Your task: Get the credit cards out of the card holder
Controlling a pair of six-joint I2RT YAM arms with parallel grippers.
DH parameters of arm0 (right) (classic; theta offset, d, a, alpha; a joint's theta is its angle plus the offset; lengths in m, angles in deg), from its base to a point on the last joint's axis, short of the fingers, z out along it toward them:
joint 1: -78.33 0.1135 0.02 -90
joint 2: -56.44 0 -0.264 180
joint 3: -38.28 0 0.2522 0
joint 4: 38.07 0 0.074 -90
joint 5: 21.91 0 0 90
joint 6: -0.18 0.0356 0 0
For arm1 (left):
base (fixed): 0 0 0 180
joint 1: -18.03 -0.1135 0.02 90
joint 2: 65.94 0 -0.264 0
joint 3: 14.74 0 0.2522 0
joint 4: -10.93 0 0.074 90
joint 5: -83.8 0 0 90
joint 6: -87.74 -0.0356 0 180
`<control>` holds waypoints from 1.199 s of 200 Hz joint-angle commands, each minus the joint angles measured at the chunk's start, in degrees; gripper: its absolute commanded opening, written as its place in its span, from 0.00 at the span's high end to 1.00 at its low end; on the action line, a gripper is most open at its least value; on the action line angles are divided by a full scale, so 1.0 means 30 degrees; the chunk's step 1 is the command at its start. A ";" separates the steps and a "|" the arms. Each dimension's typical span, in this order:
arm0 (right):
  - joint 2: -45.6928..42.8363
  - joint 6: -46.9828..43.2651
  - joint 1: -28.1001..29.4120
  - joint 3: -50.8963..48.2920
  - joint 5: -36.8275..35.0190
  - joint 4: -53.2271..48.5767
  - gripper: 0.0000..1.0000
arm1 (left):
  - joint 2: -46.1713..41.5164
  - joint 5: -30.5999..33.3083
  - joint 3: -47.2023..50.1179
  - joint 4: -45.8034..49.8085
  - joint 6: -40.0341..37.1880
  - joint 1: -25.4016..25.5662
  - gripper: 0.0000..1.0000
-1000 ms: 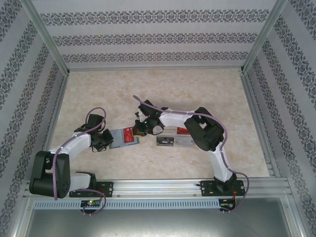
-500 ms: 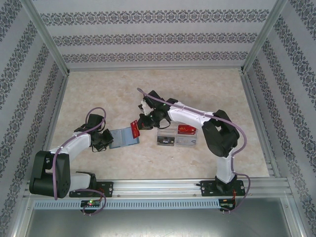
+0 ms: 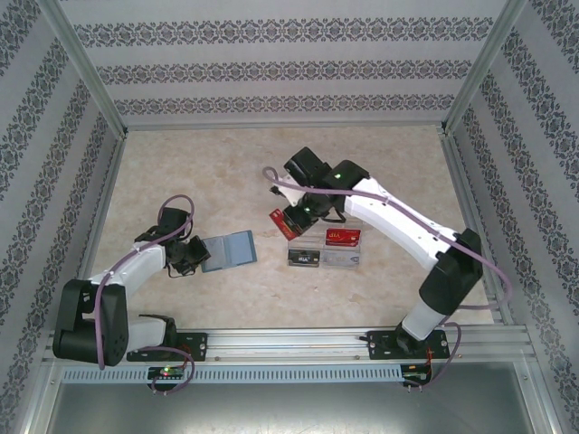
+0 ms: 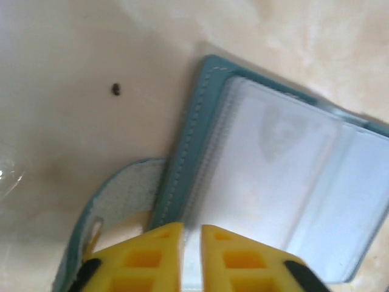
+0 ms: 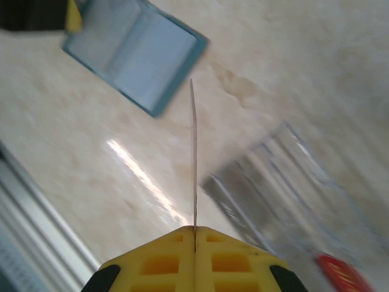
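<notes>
L gripper [image 3: 192, 254] sits low at the left edge of the card holder [image 3: 226, 250], which lies open and flat on the table [image 3: 380, 163], left of centre and a bit toward the near side. In the L wrist view the yellow fingers [image 4: 162, 255] stand a slim gap apart w/ the holder's [image 4: 273, 182] edge running into that gap. Can't tell if they pinch it or just straddle it. The holder's clear sleeves face up, teal stitched border around them, and a strap tab [image 4: 115, 194] pokes out beside the fingers.

R gripper [image 3: 288, 217] hangs over the mid table, right of the holder and apart from it, by the far-left corner of the clear box [image 3: 324, 249]. Its fingers are pressed tight on a held card [image 3: 279, 220], red in the top view. In the R wrist view that card [image 5: 194, 158] shows edge-on as a thin upright line rising out of the closed fingers [image 5: 152, 261], w/ the holder [image 5: 137, 52] on the table beyond it and the box [image 5: 273, 188] blurred to the right.

Inside the box: a boxed red card [image 3: 343, 237] in the far-right part and a dark card [image 3: 303, 259] in the near-left part.
</notes>
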 commanded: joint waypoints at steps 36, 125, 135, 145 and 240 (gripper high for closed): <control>-0.3069 -0.7554 0.0437 -0.3734 -0.8112 -0.2259 1.00 | -0.1729 -0.0727 -0.1186 0.0208 -0.0401 -0.0108 0.26; -0.3354 -1.1789 0.0816 -0.7155 -1.2205 -0.0409 1.00 | -0.2393 -0.0595 -0.0994 0.0391 -0.0525 -0.0107 0.09; -0.3314 -1.1901 0.0722 -0.7248 -1.2284 -0.0167 1.00 | -0.2442 -0.0620 -0.0918 0.0371 -0.0468 -0.0119 0.09; -0.3307 -1.2071 0.0619 -0.7365 -1.2413 0.0155 1.00 | -0.2507 -0.0610 -0.0801 0.0340 -0.0457 -0.0092 0.09; -0.2748 -1.1795 0.0164 -0.8337 -1.1852 0.1554 1.00 | -0.2704 -0.0644 -0.0633 0.0296 -0.0416 -0.0108 0.09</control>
